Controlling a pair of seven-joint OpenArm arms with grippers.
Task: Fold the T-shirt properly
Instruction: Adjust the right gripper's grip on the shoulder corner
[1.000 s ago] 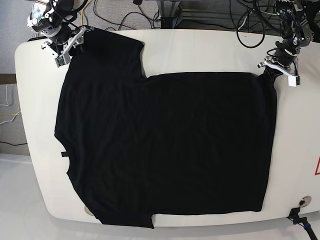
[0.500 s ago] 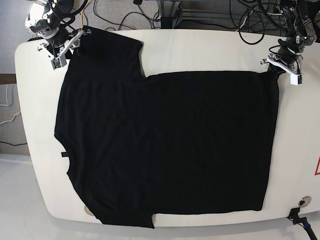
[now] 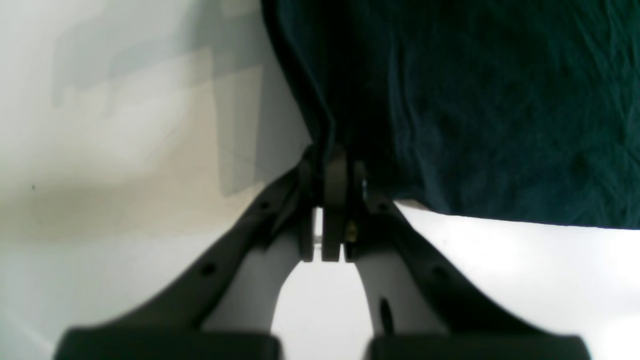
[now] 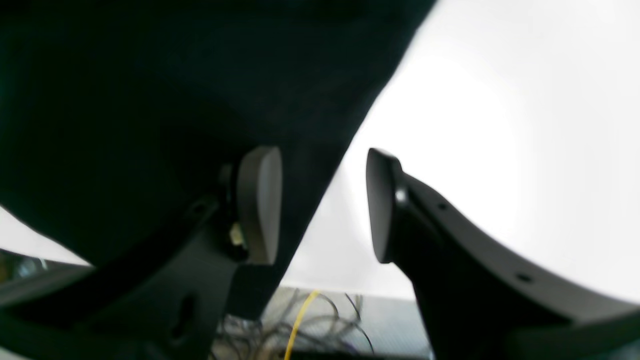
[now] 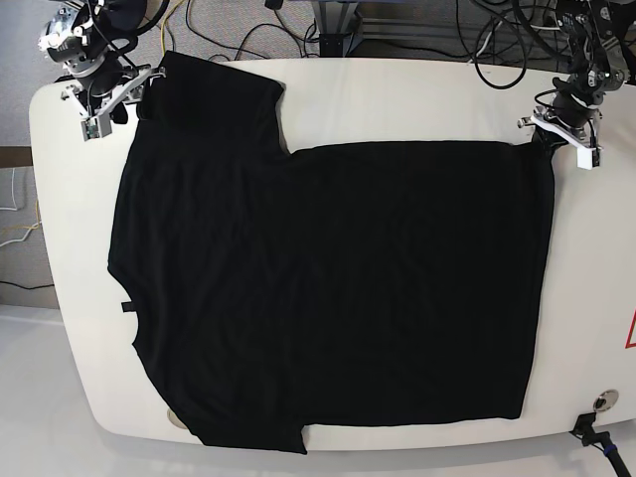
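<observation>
- T-shirt (image 5: pixel 328 288) lies flat, covering the white bench (image 5: pixel 397 99).
- Left hand (image 3: pixel 327 172), at two o'clock, pinches its hem corner, ready to lift.
- Right hand (image 4: pixel 320 205), at ten o'clock, is released, straddling the sleeve edge.

left gripper (image 3: pixel 327 200): far right corner, fingers pressed together, clamping cloth | right gripper (image 4: pixel 320 205): far left corner, fingers parted
</observation>
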